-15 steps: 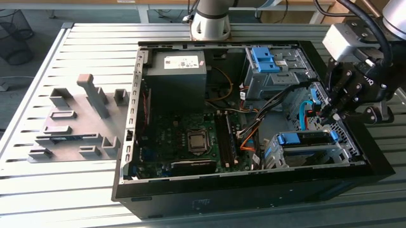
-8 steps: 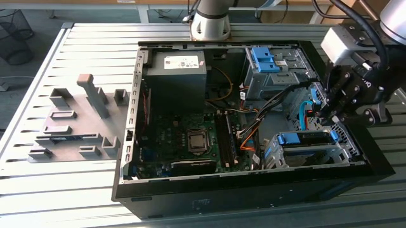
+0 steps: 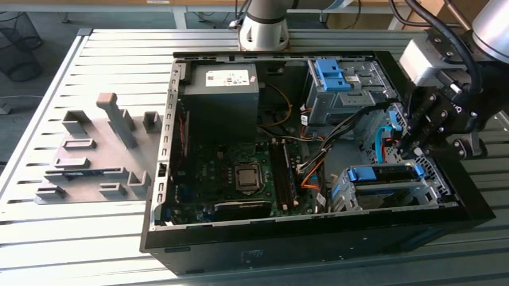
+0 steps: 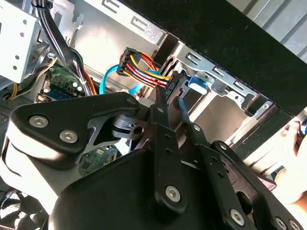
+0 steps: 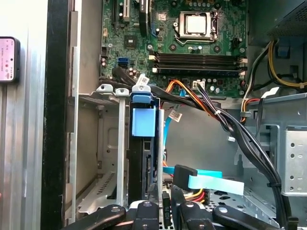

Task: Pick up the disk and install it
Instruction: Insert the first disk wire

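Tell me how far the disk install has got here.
Done: the disk stands in the drive cage, its blue rails at the slot mouth. In hand: the tool hovers close beside that cage, and I cannot tell whether it grips anything. Left: these views do not confirm that the disk is fully seated.

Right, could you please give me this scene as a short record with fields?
case: open, lying on a slatted table
disk: sitting in the drive cage at a corner of the case, blue rails showing
gripper: inside the case, close to the disk's end
contact with disk: cannot tell
cables: bundle running past the cage, beside the gripper
power supply: in place, at the far side in the exterior view
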